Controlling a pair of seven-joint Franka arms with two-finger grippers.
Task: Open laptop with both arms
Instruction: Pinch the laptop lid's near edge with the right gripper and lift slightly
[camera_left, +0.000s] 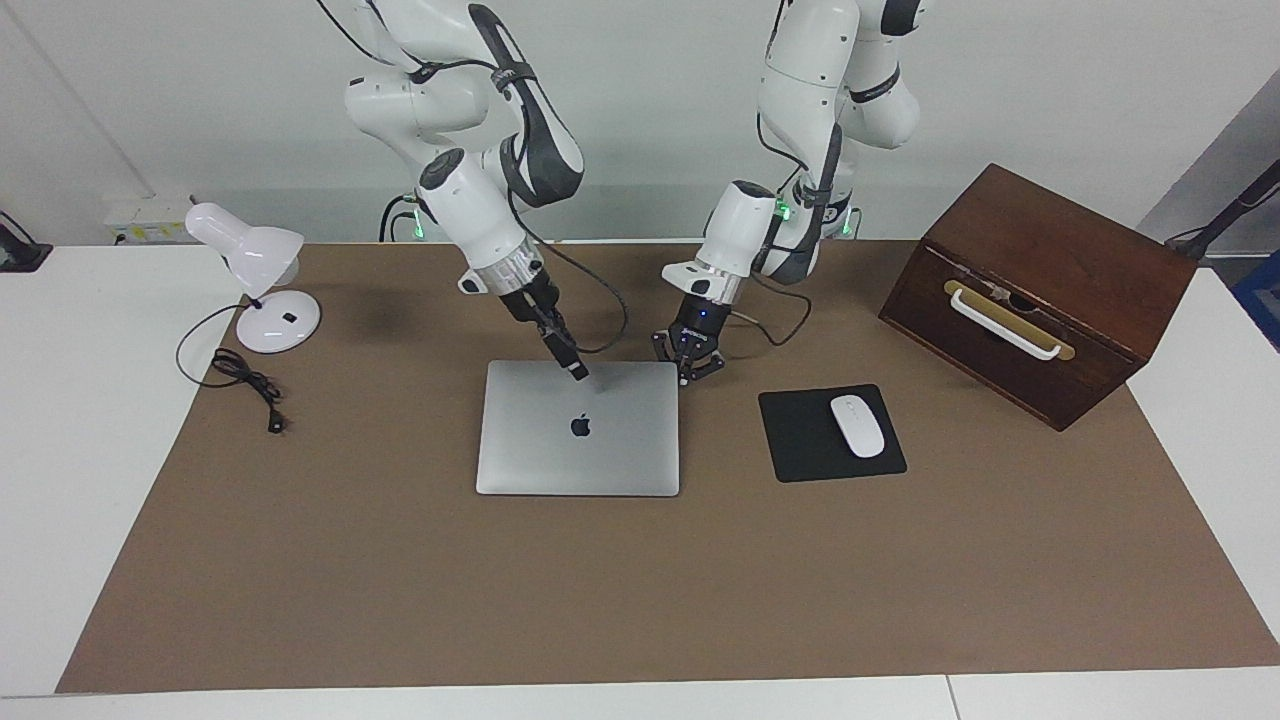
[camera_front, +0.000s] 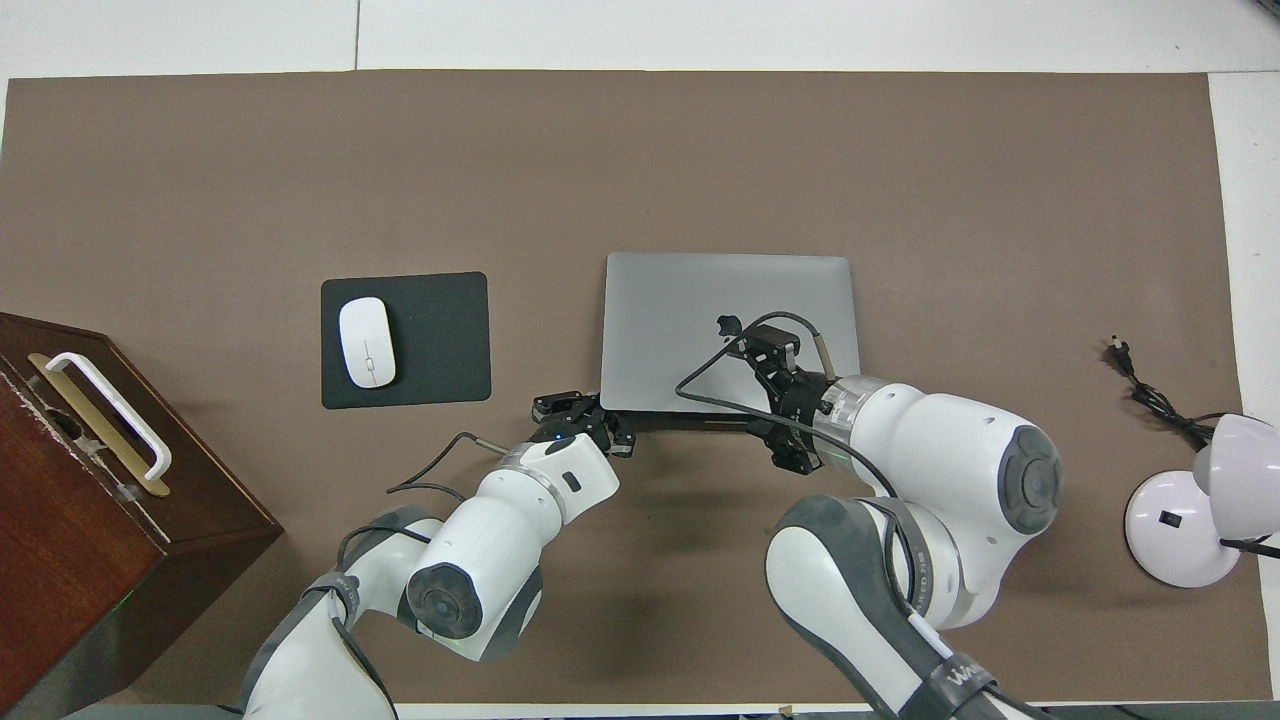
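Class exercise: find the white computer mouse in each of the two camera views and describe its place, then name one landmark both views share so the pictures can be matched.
Facing view: the mouse lies on the black mouse pad, right of centre in the picture.
Overhead view: the mouse lies on the same pad, left of centre.
Shared landmark: the slightly open laptop, beside the pad in both views.
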